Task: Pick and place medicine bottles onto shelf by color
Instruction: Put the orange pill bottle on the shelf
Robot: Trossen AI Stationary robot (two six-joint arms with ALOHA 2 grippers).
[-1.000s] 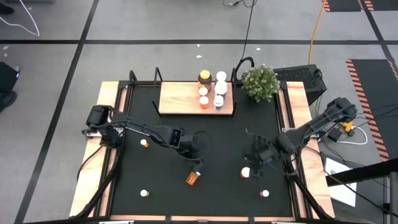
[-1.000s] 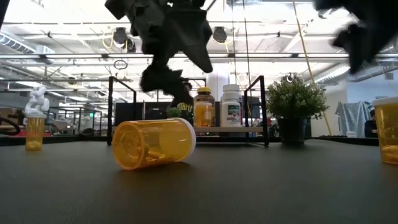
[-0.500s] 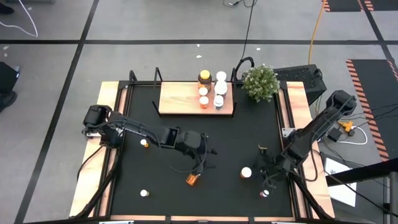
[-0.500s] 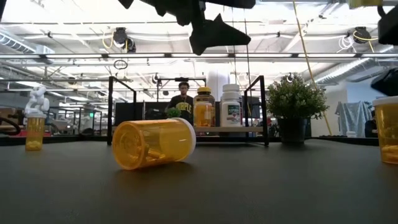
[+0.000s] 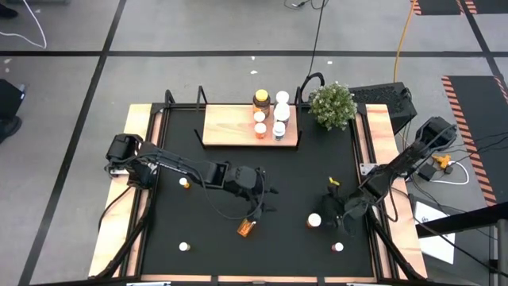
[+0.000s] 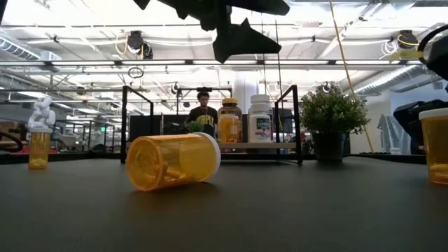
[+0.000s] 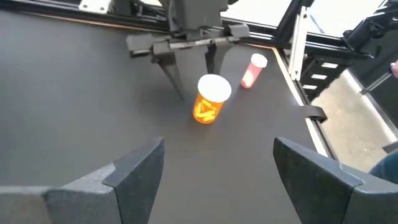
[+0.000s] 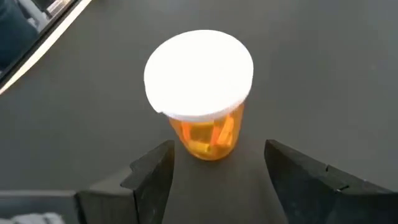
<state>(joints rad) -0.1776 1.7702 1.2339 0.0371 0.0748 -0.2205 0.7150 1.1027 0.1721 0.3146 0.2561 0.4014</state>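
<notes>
An amber bottle with a white cap (image 5: 314, 221) stands upright on the black mat (image 5: 206, 214). My right gripper (image 8: 217, 180) is open just to its right, its fingers short of the bottle (image 8: 199, 81) and touching nothing. My left gripper (image 5: 259, 199) is open and empty above the mat's middle. Just on its near side another amber bottle (image 5: 247, 229) lies on its side (image 6: 171, 161). The wooden shelf (image 5: 230, 127) at the far edge carries several bottles (image 5: 270, 115) at its right end.
Small capped bottles stand on the mat at the left (image 5: 184, 183), near left (image 5: 184, 246) and near right (image 5: 338, 247). A potted plant (image 5: 332, 105) stands at the shelf's right end. A person (image 6: 204, 112) shows in the room behind.
My left gripper has risen and gone a little toward the table's right and near edges, staying open. My right gripper has swung toward the near edge and come back toward the upright amber bottle. The bottles have not moved.
</notes>
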